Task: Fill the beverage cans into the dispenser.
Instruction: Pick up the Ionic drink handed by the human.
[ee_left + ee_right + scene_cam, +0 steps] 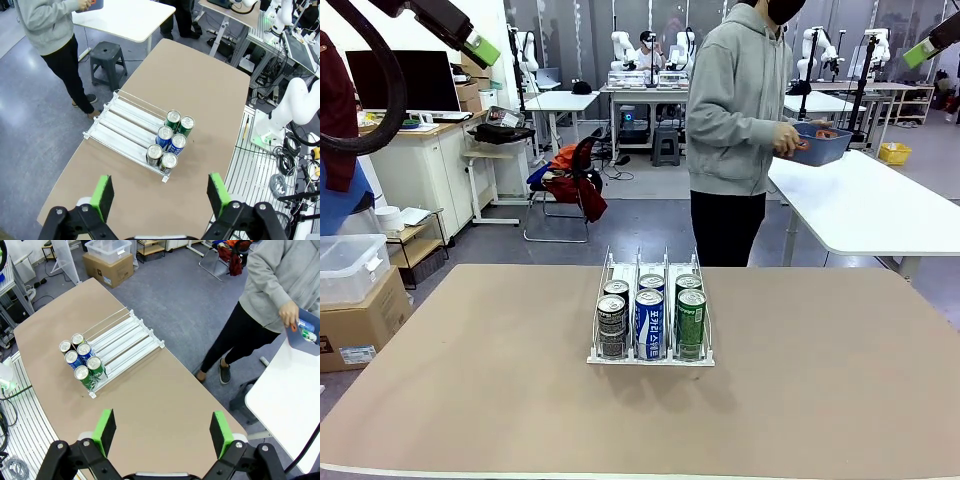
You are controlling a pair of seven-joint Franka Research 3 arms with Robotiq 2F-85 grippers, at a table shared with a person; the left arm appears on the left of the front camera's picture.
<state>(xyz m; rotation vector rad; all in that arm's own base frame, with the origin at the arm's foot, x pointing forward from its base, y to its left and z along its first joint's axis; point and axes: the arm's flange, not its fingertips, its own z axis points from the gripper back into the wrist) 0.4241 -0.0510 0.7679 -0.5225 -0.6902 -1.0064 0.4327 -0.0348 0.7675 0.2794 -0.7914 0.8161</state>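
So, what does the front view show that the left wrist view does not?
Front view: a black office chair draped with red clothes beyond the brown table. Left wrist view: the open left hand and a grey square stool. Both: the clear acrylic three-lane dispenser, six slim metal beverage cans at its robot-side end, and the person in a grey hoodie.
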